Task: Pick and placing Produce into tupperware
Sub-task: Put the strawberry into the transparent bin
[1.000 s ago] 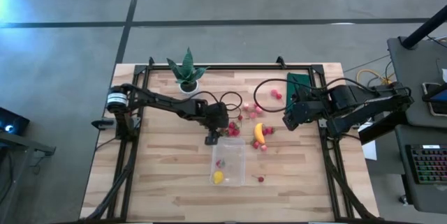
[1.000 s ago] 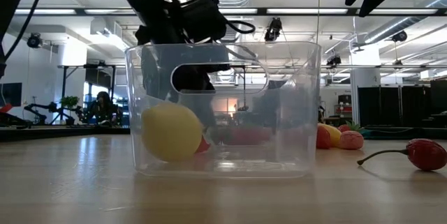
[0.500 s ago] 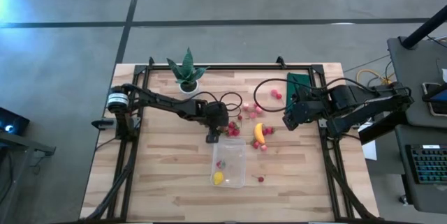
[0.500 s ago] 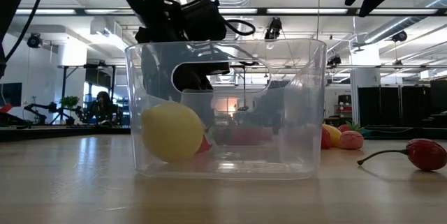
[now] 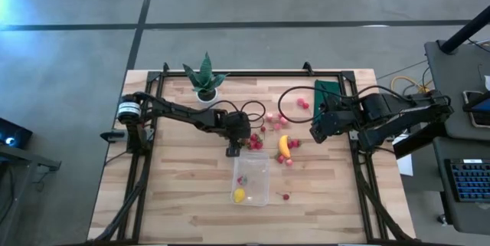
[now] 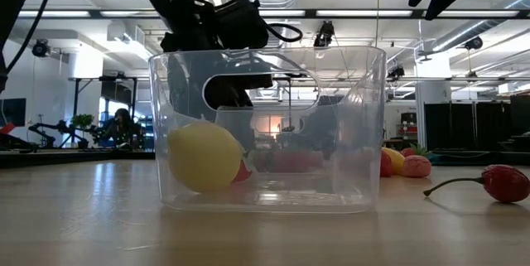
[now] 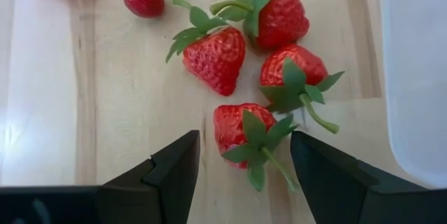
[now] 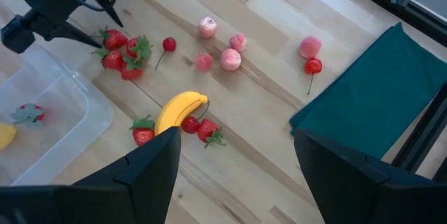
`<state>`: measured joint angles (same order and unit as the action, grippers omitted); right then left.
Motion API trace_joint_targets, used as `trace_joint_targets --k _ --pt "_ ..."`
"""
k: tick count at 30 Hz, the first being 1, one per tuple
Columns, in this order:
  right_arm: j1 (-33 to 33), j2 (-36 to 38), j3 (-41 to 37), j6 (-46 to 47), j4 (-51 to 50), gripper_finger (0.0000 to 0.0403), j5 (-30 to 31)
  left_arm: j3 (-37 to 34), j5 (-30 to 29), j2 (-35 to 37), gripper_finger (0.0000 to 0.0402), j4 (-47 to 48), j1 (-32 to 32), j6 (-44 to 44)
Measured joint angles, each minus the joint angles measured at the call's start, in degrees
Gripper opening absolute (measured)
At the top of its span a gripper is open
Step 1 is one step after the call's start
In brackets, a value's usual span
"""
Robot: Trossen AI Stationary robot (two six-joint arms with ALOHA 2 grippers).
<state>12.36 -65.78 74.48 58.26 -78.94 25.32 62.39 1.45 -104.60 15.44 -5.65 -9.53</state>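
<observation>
The clear tupperware tub (image 5: 251, 177) stands on the wooden table near its front middle. A yellow lemon-like fruit (image 6: 204, 157) and a strawberry (image 8: 26, 112) lie inside it. Just beyond the tub's far end lies a cluster of strawberries (image 7: 216, 56). My left gripper (image 7: 244, 178) hangs open over them, slanting down, its fingers either side of the nearest strawberry (image 7: 241, 128) without touching it. A small banana (image 5: 283, 145), more strawberries, cherries and pink pieces (image 8: 230, 58) lie right of the cluster. My right gripper (image 8: 237, 182) waits open, high over the table's right part.
A spiky green plant in a white pot (image 5: 204, 81) stands at the far left. A flat dark green rectangle (image 8: 370, 91) lies at the far right. A black cable loops over the table (image 5: 295, 102). A lone cherry (image 6: 505, 181) lies right of the tub.
</observation>
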Motion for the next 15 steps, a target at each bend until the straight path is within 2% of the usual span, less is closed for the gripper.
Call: trace_joint_targets --k 10,15 --pt "0.0 0.0 0.0 0.1 0.0 0.0272 0.2 0.0 1.3 0.0 0.0207 0.0 0.0 0.1" --pt "0.0 0.0 0.0 0.2 0.0 0.0272 0.2 -0.1 1.3 -0.3 0.0177 0.1 0.0 0.1"
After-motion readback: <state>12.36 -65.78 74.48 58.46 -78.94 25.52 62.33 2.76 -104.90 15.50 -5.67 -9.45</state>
